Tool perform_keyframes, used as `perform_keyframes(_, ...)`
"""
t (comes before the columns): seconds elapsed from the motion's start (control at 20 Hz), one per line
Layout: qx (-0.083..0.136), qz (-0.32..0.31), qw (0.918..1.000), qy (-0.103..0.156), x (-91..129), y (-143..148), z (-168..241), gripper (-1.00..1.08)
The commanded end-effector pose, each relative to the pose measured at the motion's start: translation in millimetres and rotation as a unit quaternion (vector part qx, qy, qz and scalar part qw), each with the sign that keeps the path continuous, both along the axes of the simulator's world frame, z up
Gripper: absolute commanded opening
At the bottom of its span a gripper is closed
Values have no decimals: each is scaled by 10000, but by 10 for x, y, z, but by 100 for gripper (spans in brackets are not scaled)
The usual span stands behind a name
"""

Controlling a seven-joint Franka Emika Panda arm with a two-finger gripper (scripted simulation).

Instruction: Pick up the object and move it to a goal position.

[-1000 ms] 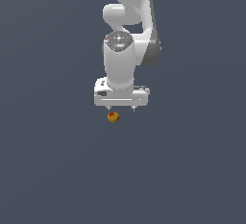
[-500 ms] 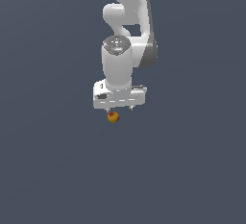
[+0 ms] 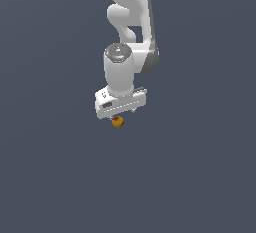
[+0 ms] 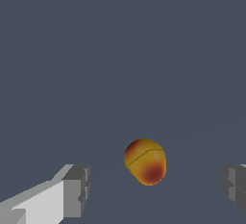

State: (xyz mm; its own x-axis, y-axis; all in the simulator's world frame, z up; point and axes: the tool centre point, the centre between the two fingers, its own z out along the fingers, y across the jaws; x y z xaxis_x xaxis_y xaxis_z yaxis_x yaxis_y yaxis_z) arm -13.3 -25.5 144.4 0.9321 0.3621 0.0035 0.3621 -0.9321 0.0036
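- The white arm (image 3: pixel 129 37) hangs down over a plain grey bench (image 3: pixel 50 177), its hand (image 3: pixel 121 118) pointed straight at the surface.
- The object (image 3: pixel 118 122), a small yellow-orange fruit with a dark red patch, sits just under the hand in the exterior view, peeking out below the white crossbar.
- In the wrist view the object (image 4: pixel 145 161) lies between the 2 grey fingertips (image 4: pixel 77 191), with clear grey gap on either side of it. The hand is spread wide, touching nothing.
- What has changed: compared with 1 second ago, the arm has swung a little and the hand's crossbar now sits at a slightly different angle over the fruit. The fruit itself looks to be in the same spot under the hand, so I judge it has not been disturbed.
- I read that as lining up: the fingers are being squared to straddle the fruit before any squeeze.
- I cannot tell from either view whether the fingertips have come down level with the fruit or hang a little above it.
- So the pick has not happened yet. The fruit rests on the bench, ungripped, and the carry to the goal is all still to come.
- No goal marker shows in either view.
- A round fruit could roll if 1 finger touches first.
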Motion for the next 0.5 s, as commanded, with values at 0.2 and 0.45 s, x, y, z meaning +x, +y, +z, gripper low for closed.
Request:
perform_keyframes(0.2,-17,860,9963,12,-74,-68,-136,100)
perform_keyframes(0.45,-23,1514,9885,21,-134,-115,-236,100)
